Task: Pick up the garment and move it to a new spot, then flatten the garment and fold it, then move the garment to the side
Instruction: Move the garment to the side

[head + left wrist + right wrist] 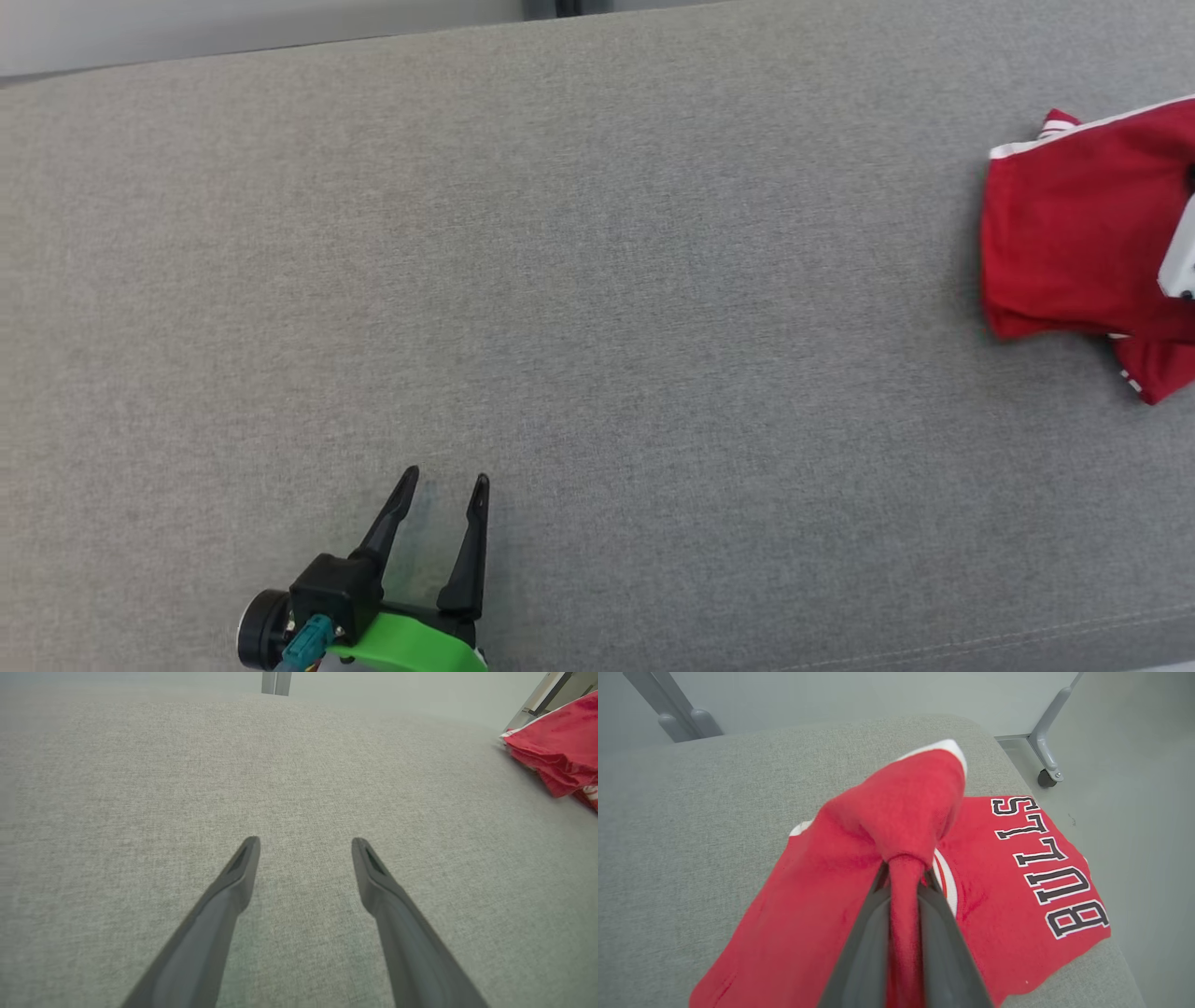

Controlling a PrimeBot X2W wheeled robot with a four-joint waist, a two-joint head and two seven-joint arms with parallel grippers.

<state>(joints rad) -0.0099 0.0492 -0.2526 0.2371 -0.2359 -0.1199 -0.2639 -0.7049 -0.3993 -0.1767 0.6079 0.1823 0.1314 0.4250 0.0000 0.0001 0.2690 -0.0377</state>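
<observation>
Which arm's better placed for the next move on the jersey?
Right. The right gripper is shut on a raised bunch of the jersey. The left gripper is open over bare cushion, well away from it.

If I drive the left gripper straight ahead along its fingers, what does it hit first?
Likely nothing soon: the left gripper points across bare grey cushion, with the garment well off to its right. If it slopes down, the cushion comes first; depth is unclear.
</observation>
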